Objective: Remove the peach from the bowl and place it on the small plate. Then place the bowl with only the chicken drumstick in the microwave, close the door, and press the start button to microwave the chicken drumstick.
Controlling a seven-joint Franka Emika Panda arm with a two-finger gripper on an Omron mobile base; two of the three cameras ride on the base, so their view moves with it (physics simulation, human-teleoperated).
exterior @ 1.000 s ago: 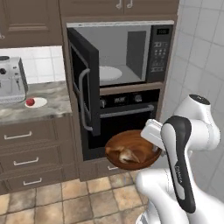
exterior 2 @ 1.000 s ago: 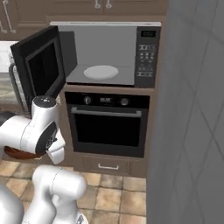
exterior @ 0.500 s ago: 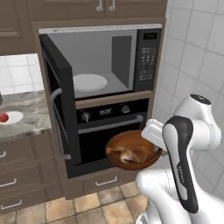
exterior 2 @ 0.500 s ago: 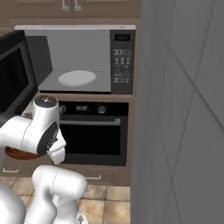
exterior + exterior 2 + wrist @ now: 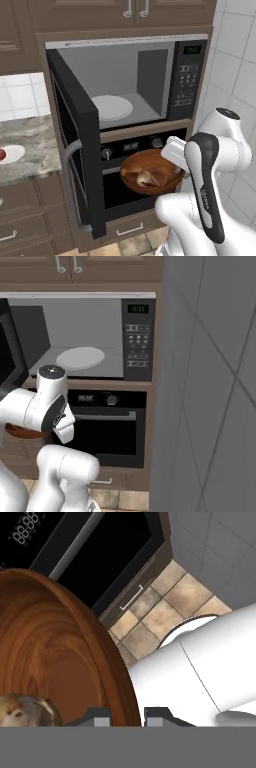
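Observation:
My gripper [image 5: 175,161] is shut on the right rim of the brown wooden bowl [image 5: 150,172], which hangs level in front of the oven, below the open microwave [image 5: 125,95]. The chicken drumstick [image 5: 145,177] lies inside the bowl. In the hand view the bowl's rim [image 5: 102,647] runs between the two fingertips [image 5: 98,716], with the drumstick [image 5: 22,712] at the lower left. The peach [image 5: 2,154] rests on the small white plate [image 5: 14,152] on the counter at the far left. The microwave door [image 5: 75,150] stands swung out to the left.
A white turntable [image 5: 111,106] lies on the microwave floor, with the keypad [image 5: 186,85] to its right. The black oven [image 5: 107,426] sits beneath. A tiled wall [image 5: 210,381] stands close on the right. The stone counter [image 5: 25,165] and its drawers are at the left.
The whole picture has shifted as the base drove: the microwave and oven now appear nearer and more central. The bowl stays in the gripper at the same height.

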